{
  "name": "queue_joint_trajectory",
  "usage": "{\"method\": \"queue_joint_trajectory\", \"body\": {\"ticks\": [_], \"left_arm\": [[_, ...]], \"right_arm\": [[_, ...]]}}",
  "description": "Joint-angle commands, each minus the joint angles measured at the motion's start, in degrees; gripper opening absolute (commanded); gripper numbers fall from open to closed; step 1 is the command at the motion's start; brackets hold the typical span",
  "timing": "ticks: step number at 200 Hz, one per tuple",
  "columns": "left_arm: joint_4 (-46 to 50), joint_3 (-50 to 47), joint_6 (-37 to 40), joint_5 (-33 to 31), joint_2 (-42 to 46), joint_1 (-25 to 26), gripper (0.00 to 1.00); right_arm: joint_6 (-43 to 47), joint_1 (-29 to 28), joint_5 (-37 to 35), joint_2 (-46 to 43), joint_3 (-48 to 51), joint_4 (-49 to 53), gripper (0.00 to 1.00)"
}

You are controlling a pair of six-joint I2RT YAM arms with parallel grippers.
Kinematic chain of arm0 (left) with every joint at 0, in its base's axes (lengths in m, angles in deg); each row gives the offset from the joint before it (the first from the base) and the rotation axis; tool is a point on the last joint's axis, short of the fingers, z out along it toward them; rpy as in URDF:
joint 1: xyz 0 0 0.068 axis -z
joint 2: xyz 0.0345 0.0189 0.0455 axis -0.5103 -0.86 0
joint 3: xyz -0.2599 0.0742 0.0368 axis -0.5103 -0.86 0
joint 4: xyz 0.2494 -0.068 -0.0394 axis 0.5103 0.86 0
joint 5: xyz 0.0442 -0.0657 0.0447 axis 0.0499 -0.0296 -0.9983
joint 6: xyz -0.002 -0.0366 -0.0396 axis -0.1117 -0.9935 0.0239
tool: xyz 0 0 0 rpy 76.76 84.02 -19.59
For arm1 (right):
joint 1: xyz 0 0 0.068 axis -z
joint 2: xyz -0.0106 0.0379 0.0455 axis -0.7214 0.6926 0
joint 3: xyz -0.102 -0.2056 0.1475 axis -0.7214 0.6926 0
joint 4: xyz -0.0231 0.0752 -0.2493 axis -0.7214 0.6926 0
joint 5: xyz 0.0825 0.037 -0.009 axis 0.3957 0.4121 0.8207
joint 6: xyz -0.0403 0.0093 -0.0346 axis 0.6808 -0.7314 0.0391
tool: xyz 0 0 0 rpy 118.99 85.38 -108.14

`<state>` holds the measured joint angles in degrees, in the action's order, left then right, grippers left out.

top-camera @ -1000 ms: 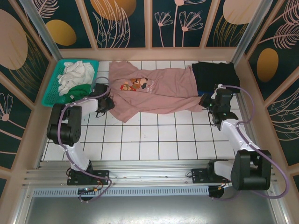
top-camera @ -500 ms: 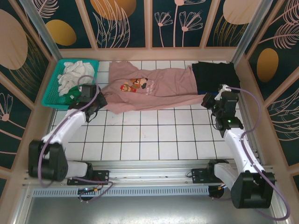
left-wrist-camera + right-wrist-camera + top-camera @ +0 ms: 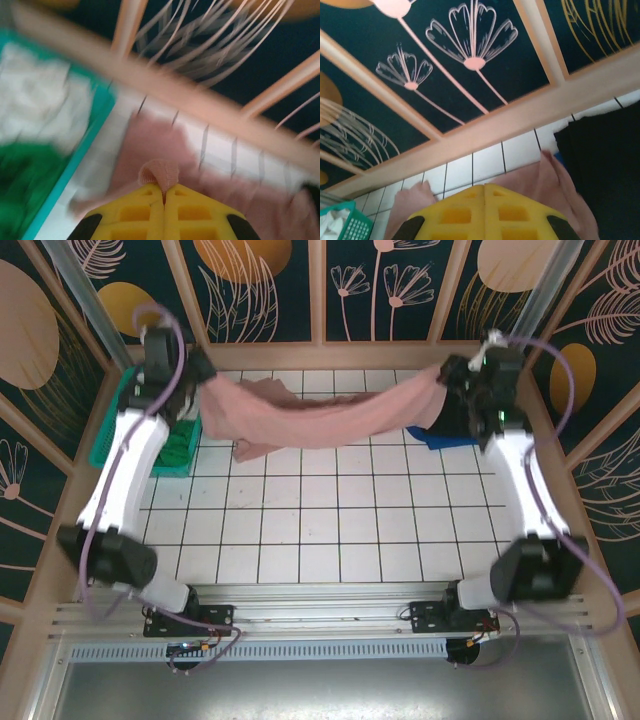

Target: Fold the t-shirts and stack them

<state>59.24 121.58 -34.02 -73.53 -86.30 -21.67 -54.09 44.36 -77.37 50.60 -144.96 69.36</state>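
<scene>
1. Tiled table (image 3: pixel 320 530): white squares with dark joints. The middle and the whole 6 o'clock half are bare. Painted wall panels (image 3: pixel 320 290) close the 9, 12 and 3 o'clock edges.
2. Pink t-shirt (image 3: pixel 320 420): dusty pink and bunched into a long band. It hangs in the air from 10 o'clock to 2 o'clock, sagging in the middle. A loose flap droops near its 9 o'clock end; whether the flap touches the tiles cannot be told.
3. Left arm (image 3: pixel 120 470): stretched from its base at 7 o'clock toward the 10 o'clock corner, wrist raised.
4. Right arm (image 3: pixel 525 480): stretched from 5 o'clock toward the 2 o'clock corner in a mirrored pose.
5. Teal basket (image 3: pixel 105 445): against the 9 o'clock wall, under the left arm.
6. Black t-shirt (image 3: pixel 455 418): flat on the tiles at 2 o'clock, below the right wrist.
7. Green t-shirt (image 3: pixel 178 445) and white t-shirt (image 3: pixel 45 100): crumpled in the basket.
8. Blue t-shirt (image 3: pixel 435 438): a sliver shows under the black one's 6 o'clock edge.
9. Left gripper (image 3: pixel 164 192): yellow fingers pressed together, with a fold of pink cloth pinched at the tips.
10. Right gripper (image 3: pixel 484 187): yellow fingers together, clamped on the shirt's other end, close to the 12 o'clock wall.
</scene>
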Motion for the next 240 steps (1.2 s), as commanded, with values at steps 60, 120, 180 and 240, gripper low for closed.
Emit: {"method": "queue_joint_trajectory", "body": {"ticks": [60, 120, 180, 240], "left_arm": [[-13.0, 12.6, 9.5, 4.0, 7.4, -3.8, 0.00], [-25.6, -57.8, -8.9, 16.2, 50.3, -3.7, 0.00], [-2.5, -74.8, -13.2, 15.6, 60.6, -2.0, 0.00], [-3.5, -72.6, -13.6, 15.3, 57.5, -1.8, 0.48]], "right_arm": [[-2.2, -0.5, 6.0, 4.1, -13.2, 0.5, 0.00], [-2.4, -0.5, 0.4, -25.8, 35.9, -6.0, 0.00], [-7.2, -0.9, -7.1, -43.4, 54.8, 11.0, 0.14], [-9.4, -6.0, -7.0, -44.0, 48.5, 8.3, 0.45]]}}
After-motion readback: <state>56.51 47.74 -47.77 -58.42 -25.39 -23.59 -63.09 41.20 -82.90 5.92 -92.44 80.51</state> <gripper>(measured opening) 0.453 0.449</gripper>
